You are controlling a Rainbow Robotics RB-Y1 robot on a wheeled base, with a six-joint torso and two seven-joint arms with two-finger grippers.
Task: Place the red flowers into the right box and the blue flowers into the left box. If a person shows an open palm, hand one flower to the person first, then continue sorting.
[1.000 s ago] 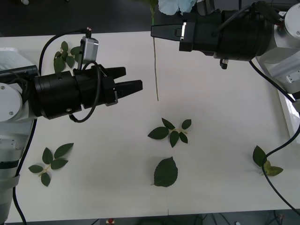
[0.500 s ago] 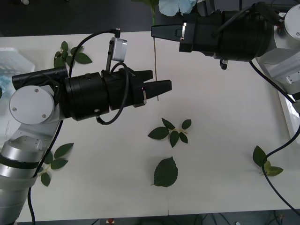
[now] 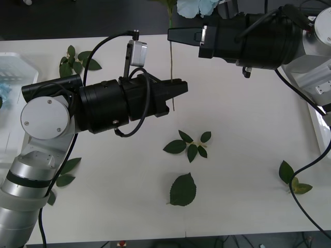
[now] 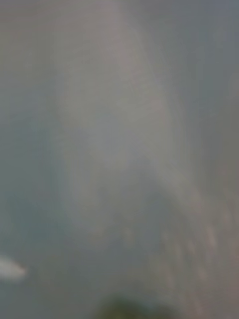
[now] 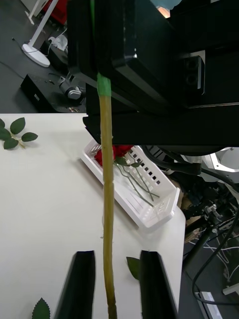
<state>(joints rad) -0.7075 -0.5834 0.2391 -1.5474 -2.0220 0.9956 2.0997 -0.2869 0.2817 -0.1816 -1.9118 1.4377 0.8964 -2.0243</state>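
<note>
- The left gripper [image 3: 178,89] has its black fingers [image 5: 80,284] apart, one on either side of a long thin stem [image 5: 106,209], and they are not visibly pressing on it.
- The stem hangs upright between those fingers, yellowish along most of its length and green at the top, where it meets the dark body of the other arm.
- In the front view the stem [image 3: 171,62] runs down from a pale blue flower [image 3: 198,6] at the far edge of the white table [image 3: 243,144], and the left gripper's tips sit at its lower end.
- The right gripper [image 3: 171,35] is just beside the top of the stem, below the blue bloom; its jaws are closed on the stem.
- Beyond the stem, the left wrist view shows the right box [image 5: 149,199] at the table's edge, with red flowers [image 5: 113,152] lying in it, their stems trailing across the tray.
- The left box [image 3: 11,98] lies at the table edge behind the left arm.
- Loose green leaf sprigs [image 3: 189,144] lie on the table near the stem's lower end.
</note>
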